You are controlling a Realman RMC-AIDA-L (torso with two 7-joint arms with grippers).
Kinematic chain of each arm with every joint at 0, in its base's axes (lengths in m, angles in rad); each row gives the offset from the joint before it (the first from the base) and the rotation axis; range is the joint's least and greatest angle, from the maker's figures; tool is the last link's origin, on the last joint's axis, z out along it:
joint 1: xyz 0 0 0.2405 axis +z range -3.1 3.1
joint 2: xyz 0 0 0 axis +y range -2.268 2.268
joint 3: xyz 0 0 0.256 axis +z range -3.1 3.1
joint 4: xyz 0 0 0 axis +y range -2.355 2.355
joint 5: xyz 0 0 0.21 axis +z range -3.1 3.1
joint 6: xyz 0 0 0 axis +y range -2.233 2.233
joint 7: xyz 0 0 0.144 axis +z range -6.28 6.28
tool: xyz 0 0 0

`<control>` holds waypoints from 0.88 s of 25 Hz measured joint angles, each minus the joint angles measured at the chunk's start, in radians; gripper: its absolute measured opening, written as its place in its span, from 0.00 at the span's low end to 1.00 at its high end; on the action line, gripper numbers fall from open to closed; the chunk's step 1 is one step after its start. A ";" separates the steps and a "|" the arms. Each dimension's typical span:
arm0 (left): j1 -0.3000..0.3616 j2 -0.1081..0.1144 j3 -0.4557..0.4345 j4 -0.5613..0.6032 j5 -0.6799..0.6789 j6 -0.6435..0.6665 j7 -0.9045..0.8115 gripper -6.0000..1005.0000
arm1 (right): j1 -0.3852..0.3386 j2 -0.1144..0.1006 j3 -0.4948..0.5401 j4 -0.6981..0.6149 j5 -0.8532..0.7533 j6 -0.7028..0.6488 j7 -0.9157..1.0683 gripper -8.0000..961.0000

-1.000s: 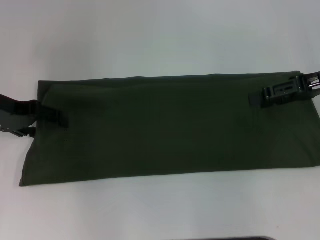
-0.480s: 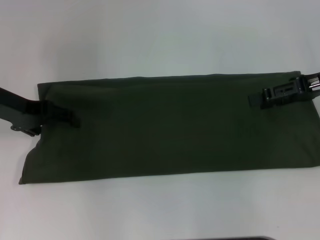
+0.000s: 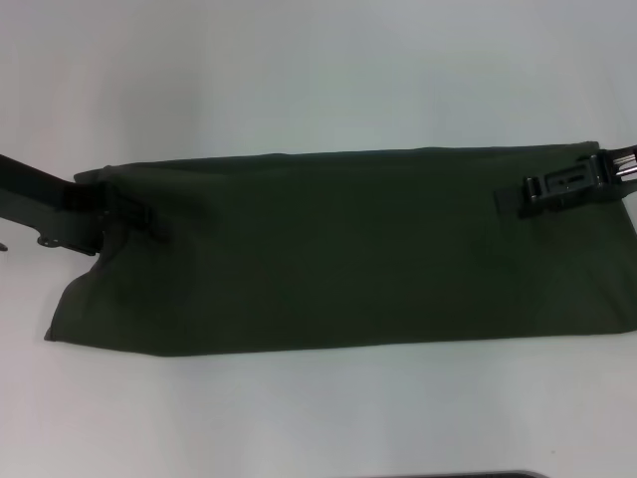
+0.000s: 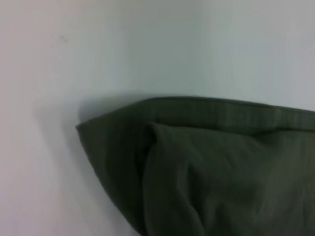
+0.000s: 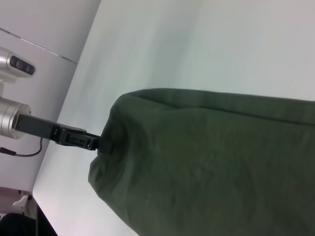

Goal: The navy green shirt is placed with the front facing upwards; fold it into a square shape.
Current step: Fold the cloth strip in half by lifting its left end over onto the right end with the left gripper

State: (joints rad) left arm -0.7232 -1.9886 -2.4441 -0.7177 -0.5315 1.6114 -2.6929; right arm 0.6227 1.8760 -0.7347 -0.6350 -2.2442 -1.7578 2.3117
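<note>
The navy green shirt [image 3: 348, 249] lies as a long dark olive band across the white table [image 3: 299, 80], with no lettering showing. My left gripper [image 3: 144, 219] is at the band's left end, closing on the cloth. That end is raised and bunched toward the middle. The right wrist view shows the same thing, with the left gripper [image 5: 101, 144] still open at the rounded end of the shirt [image 5: 221, 162]. In the left wrist view only a folded corner of the shirt [image 4: 221, 172] shows. My right gripper [image 3: 513, 197] rests over the band's far right end, near its back edge.
White table surface surrounds the shirt at the back and front. A dark object's edge [image 3: 468, 475] shows at the bottom of the head view. The right wrist view shows the table's edge [image 5: 59, 113] and the left arm's silver links [image 5: 12, 118] beyond it.
My left gripper has moved rightward onto the shirt's left end and drawn it in and up. The left edge now slants inward. The right gripper has not moved.
</note>
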 joint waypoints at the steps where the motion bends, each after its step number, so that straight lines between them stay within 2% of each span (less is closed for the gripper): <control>1: 0.001 0.000 0.001 0.000 -0.002 0.001 0.002 0.71 | 0.000 0.000 0.000 0.000 0.000 -0.001 0.000 0.84; 10: -0.001 -0.005 0.016 -0.001 0.004 0.014 0.013 0.50 | 0.000 0.000 0.000 0.000 -0.001 -0.002 -0.001 0.84; 16: 0.004 0.005 0.006 -0.006 -0.005 0.018 0.015 0.30 | 0.000 0.002 0.000 0.000 0.000 -0.002 0.002 0.84; 21: 0.004 0.010 0.005 -0.008 -0.005 0.025 0.020 0.09 | 0.000 0.001 0.000 0.000 0.000 -0.004 0.005 0.84; 22: 0.003 0.011 0.005 -0.008 -0.005 0.026 0.020 0.09 | 0.000 0.001 0.000 0.000 -0.001 -0.004 0.005 0.84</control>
State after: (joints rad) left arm -0.7201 -1.9778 -2.4392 -0.7259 -0.5369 1.6378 -2.6726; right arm 0.6229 1.8767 -0.7347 -0.6350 -2.2448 -1.7615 2.3170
